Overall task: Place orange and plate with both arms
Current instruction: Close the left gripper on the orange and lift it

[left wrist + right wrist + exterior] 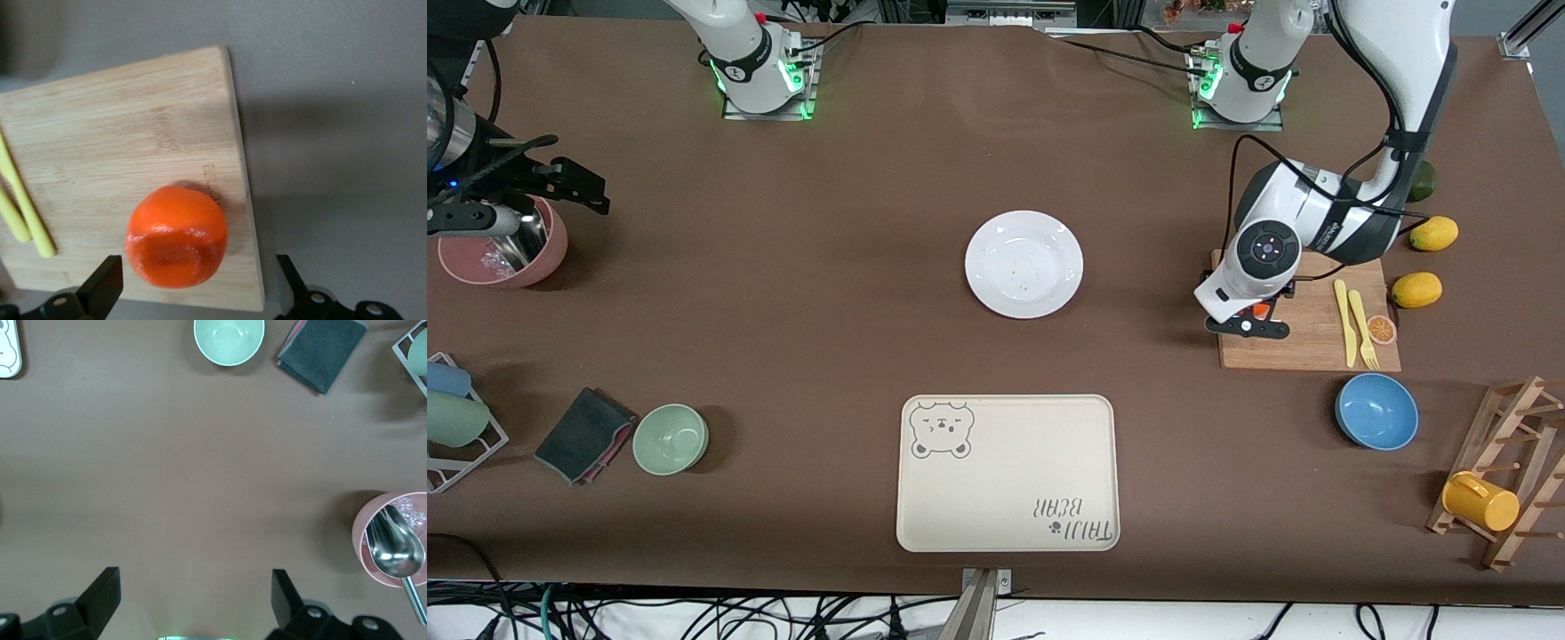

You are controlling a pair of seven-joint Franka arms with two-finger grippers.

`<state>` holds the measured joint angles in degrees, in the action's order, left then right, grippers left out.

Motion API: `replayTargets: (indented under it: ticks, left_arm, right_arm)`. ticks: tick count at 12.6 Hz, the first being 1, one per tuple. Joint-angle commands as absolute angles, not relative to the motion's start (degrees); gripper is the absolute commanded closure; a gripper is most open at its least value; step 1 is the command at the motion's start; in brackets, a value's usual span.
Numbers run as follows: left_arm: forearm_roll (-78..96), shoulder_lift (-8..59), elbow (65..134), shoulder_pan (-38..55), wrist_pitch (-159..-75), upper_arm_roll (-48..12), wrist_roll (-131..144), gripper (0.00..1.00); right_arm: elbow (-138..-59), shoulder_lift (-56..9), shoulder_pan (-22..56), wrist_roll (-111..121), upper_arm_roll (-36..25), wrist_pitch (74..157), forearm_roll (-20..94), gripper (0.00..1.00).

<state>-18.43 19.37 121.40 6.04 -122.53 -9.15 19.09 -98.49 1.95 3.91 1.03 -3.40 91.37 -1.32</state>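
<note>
Hovering low over the wooden cutting board (1303, 333) at the left arm's end of the table: left gripper (1249, 322), jaws spread wide w/ the orange (177, 237) between the fingers (100, 287) but not touched by either. Orange sits on the board near the corner & edge closest to table centre; in front view only a sliver of it shows under the gripper (1260, 310). Nothing grasped.

Plate (1024, 264) lies flat on the brown table (783, 293) about mid-table, between the two arm bases & nearer the front camera than them. Well looks bare, a few faint specks. Well apart from board & orange.

Right gripper (193, 603) up in the air at the right arm's end of the table, beside a pink bowl (503, 253) w/ a metal scoop (395, 550) in it. Jaws released, wide apart, holding nothing; only bare tabletop between them in the wrist view. Arm waits.

Other items:
- beige bear tray (1007, 473), nearer the front camera than the plate, nothing on it.
- green bowl (671, 438) just beside a folded dark cloth (584, 435), toward the right arm's end.
- blue bowl (1376, 411), nearer the camera than the board.
- on board: yellow knife & fork (1354, 322), orange-slice disc (1382, 330) beside the fork.
- two lemons (1416, 290) on the table just off the board.
- yellow mug (1480, 501) on a wooden rack (1507, 462).
</note>
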Motion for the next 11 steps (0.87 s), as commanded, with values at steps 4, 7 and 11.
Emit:
replayTargets:
  ticks: [4, 7, 11]
  left_arm:
    - [-25.0, 19.3, 125.1, 3.3, -127.3, -9.1, 20.0, 0.00]
    - [-25.3, 20.3, 125.1, 3.1, -127.7, -9.1, 20.0, 0.00]
    - [-25.3, 21.4, 125.7, 1.7, -130.6, -9.1, 20.0, 0.00]
  right_arm:
    - [-98.2, 2.0, 3.9, 1.0, -3.3, 91.2, -1.5, 0.00]
    - [-98.2, 2.0, 3.9, 1.0, -3.3, 91.2, -1.5, 0.00]
    - [-98.2, 1.9, 3.9, 1.0, -3.3, 91.1, -1.5, 0.00]
